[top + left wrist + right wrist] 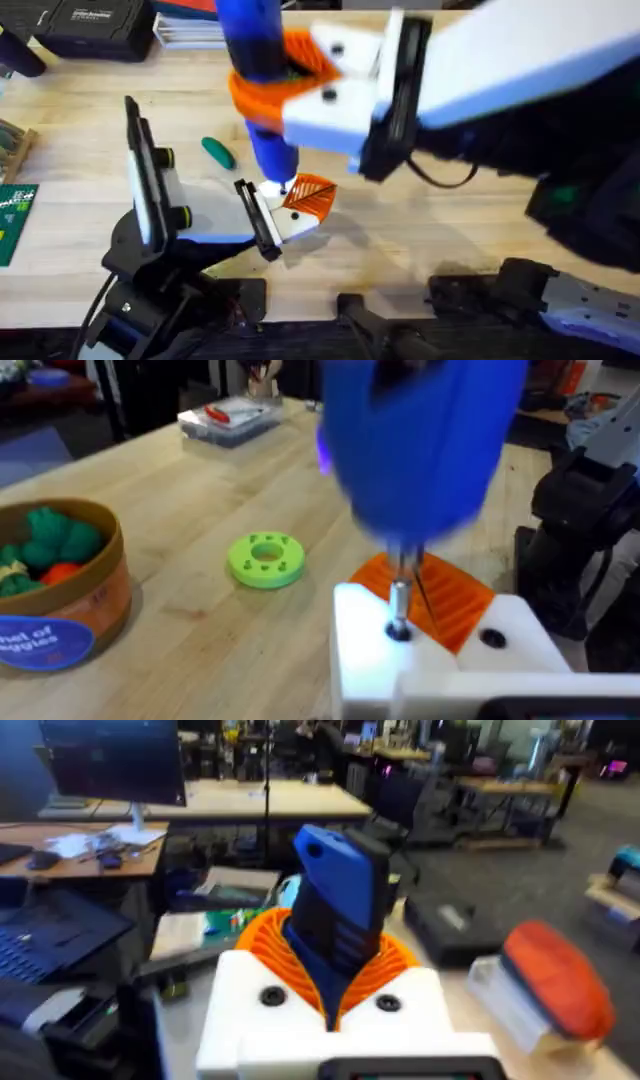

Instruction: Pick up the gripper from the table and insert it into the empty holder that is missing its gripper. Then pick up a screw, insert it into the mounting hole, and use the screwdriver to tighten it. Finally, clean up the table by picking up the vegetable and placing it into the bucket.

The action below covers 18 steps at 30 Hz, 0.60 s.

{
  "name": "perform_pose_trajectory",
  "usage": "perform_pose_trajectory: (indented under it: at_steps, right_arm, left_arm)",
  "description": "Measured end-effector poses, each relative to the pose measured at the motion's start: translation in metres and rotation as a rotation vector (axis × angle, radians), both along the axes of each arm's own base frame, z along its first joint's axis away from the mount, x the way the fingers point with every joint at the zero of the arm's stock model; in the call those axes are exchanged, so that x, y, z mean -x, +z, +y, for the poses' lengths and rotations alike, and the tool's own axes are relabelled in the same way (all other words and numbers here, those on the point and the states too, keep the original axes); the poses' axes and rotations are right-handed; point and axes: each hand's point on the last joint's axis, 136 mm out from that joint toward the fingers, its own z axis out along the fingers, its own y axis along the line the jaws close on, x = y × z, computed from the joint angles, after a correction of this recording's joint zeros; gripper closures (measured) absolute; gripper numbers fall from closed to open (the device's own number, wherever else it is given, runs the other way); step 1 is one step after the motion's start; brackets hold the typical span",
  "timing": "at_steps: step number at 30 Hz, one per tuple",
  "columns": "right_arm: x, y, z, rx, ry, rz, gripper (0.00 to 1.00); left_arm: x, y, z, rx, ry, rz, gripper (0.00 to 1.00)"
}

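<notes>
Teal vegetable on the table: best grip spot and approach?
Grip the teal vegetable across its narrow middle, from straight above. It lies flat and oblong on bare wood, long axis diagonal, so the fingers should close across its short width.

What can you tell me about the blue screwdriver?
The screwdriver is bright blue, pen-shaped and smooth like plastic, with a thin metal tip. It stands upright, gripped between the orange ribbed jaws of the right gripper. Its tip points down into a hole in the white holder, just beside the orange ribbed gripper fitted there.
</notes>
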Motion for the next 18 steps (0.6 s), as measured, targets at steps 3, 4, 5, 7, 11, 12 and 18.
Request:
perform_pose_trajectory:
  at_steps: [3, 4, 5, 7, 11, 12, 18]
  right_arm:
    - [-0.002, 0.029, -0.001, -0.025, -0.007, -0.058, 0.980]
    - [-0.001, 0.039, -0.003, -0.036, -0.007, -0.088, 0.980]
    - [0.000, 0.045, -0.003, -0.041, -0.005, -0.114, 0.980]
    - [0.001, 0.049, -0.004, -0.037, 0.000, -0.140, 0.980]
    - [-0.010, 0.029, -0.009, 0.051, -0.032, -0.130, 0.980]
    - [-0.017, 0.021, -0.014, 0.084, -0.054, -0.122, 0.980]
    - [-0.085, -0.035, -0.071, 0.336, -0.321, -0.064, 0.980]
  left_arm:
    - [0.000, -0.004, 0.000, -0.007, 0.000, 0.014, 0.994]
    - [0.000, -0.004, 0.000, -0.007, 0.000, 0.014, 0.994]
    - [0.000, -0.004, 0.000, -0.007, 0.000, 0.014, 0.994]
    - [0.000, -0.004, 0.000, -0.007, 0.000, 0.014, 0.994]
    - [0.000, -0.004, 0.000, -0.007, 0.000, 0.014, 0.994]
    - [0.000, -0.004, 0.000, -0.007, 0.000, 0.014, 0.994]
    - [0.000, -0.004, 0.000, -0.007, 0.000, 0.014, 0.994]
